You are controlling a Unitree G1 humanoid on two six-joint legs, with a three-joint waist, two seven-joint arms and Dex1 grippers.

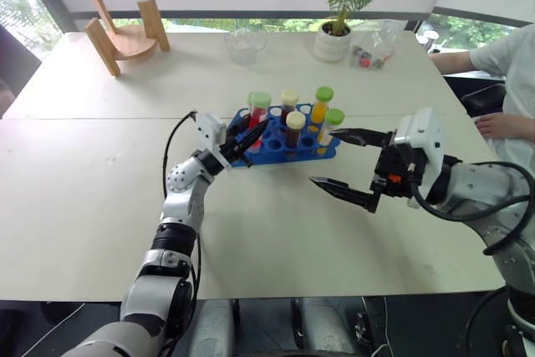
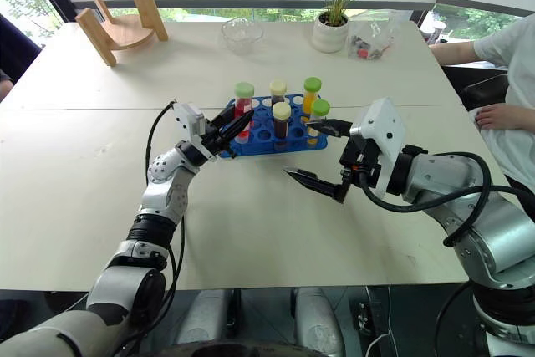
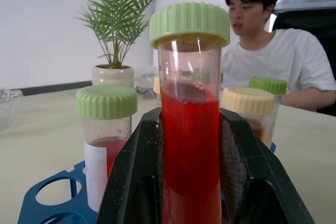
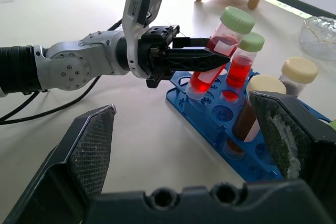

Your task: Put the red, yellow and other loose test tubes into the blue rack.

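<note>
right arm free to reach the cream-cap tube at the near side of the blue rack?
Probably yes. The right gripper is open and empty beside the blue rack, and the cream-cap tube stands on its near side with bare table between. The left gripper, shut on the red tube, works the far end.

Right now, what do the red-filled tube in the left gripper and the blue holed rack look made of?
Red-filled tube with pale green cap: clear glossy plastic, probably; printed graduations, liquid visible through the wall, ribbed cap. Blue rack: moulded opaque plastic, slightly shiny, apparently.
</note>
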